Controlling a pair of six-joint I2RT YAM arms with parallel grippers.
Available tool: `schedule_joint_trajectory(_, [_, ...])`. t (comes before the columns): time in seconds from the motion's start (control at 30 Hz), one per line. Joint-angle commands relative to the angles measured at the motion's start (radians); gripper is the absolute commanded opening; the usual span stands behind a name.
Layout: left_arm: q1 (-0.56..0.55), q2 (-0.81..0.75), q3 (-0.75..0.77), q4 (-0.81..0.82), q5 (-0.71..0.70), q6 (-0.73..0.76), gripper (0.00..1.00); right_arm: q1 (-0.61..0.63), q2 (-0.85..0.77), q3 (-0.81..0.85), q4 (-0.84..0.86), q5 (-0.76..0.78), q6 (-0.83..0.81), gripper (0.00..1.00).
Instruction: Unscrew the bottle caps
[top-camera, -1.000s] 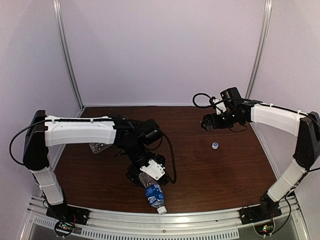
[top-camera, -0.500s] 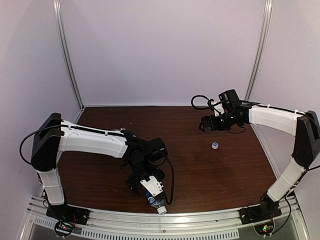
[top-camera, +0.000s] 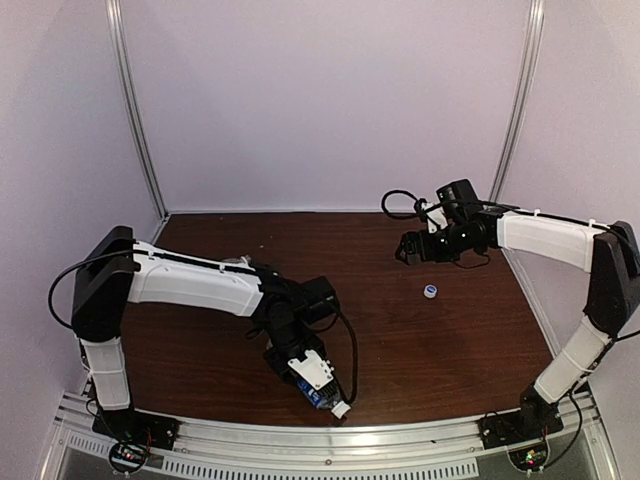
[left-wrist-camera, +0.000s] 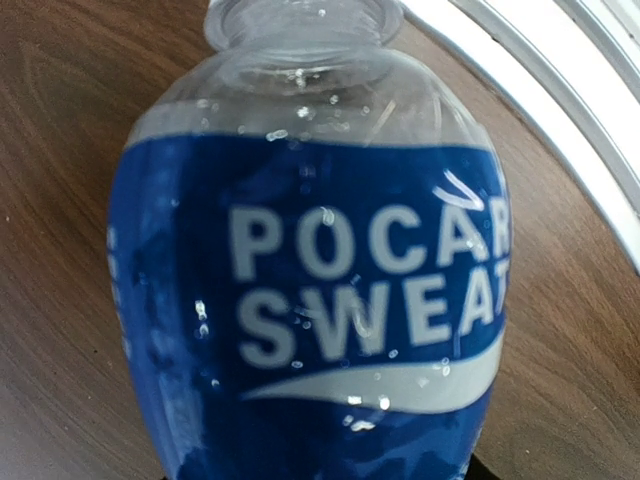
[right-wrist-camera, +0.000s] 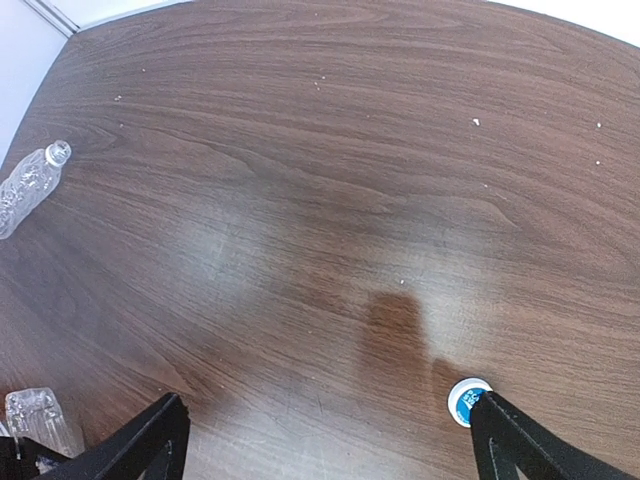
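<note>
1. Bottle caps stand one off and one on. A loose cap (right-wrist-camera: 466, 401) lies closed side up on the table (right-wrist-camera: 330, 120), well apart from both bottles. A white cap (top-camera: 341, 409) sits on the neck of the blue-labelled bottle (left-wrist-camera: 310, 300).
2. The blue-labelled bottle lies on its side at the near edge of the table, neck toward the rail, under the end of the left arm (top-camera: 200, 285).
3. The left jaws are down over the bottle's body, and the label fills the left wrist view. Neither finger shows, so I cannot tell whether they have clamped or only straddle it.
4. The right jaws hang wide apart and empty above the far right of the table, with the loose cap below them.
5. The unlabelled bottle (right-wrist-camera: 28, 183) lies on its side across the table from the right arm. Its mouth looks uncapped, though it is too small to be sure.
6. The step in hand seems to be securing the second bottle so its cap can come off.
7. The next move calls for a firm hold on the body without crushing the thin plastic, and the neck raised clear of the table. The right jaws must then cross over, close squarely on the small cap and turn it. A loose hold could let the bottle spin with the cap.
</note>
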Motion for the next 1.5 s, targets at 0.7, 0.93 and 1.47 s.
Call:
schedule_joint_trajectory(0.7, [0.361, -0.329, 0.294, -0.071, 0.189, -0.64, 0.5, 0.278, -0.231, 0.06, 0.46, -0.383, 0.272, 0.9])
schedule_joint_trajectory(0.93, [0.375, -0.346, 0.301, -0.047, 0.159, -0.665, 0.5, 0.344, -0.194, 0.145, 0.201, -0.237, 0.16, 0.85])
schedule_joint_trajectory(1.47, [0.375, -0.365, 0.292, -0.044, 0.158, -0.651, 0.5, 0.354, -0.121, 0.161, 0.267, -0.33, 0.208, 0.65])
